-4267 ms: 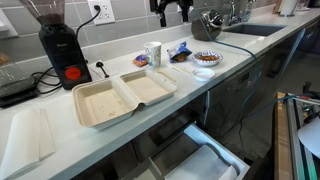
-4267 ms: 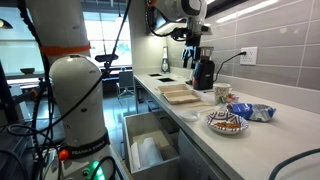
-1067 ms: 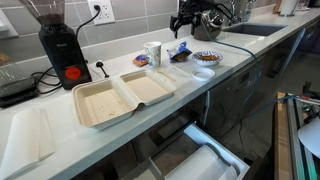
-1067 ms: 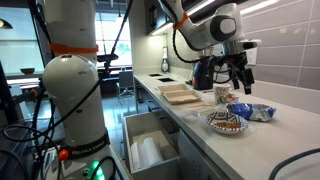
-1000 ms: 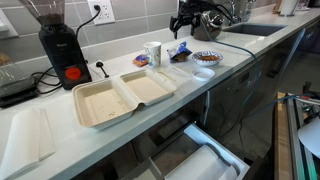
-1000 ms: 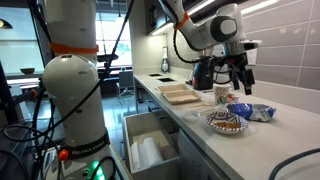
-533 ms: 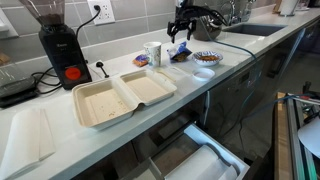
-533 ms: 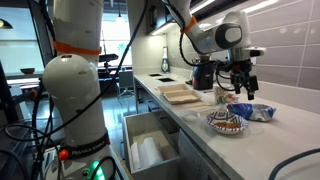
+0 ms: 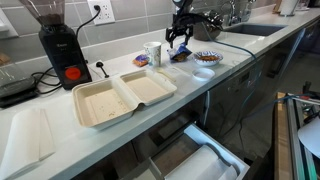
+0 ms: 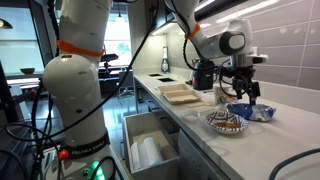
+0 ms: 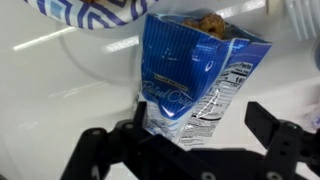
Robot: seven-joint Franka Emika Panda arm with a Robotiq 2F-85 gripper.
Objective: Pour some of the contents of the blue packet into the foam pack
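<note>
Gripper [image 9: 180, 38] poised over the blue packet [image 11: 190, 80], jaws at full spread, nothing held.

In the wrist view the two fingers [image 11: 95, 145] stand one on each side of the packet with no contact visible; the packet lies on the white counter [image 9: 230, 50] just beside the blue-patterned bowl [image 10: 226, 122], on the bowl's wall side, its mouth open and the contents [image 11: 205, 22] showing there. The foam pack [image 9: 125, 97] lies opened flat, well apart from the bowl, beyond a white cup [image 9: 153, 53].
</note>
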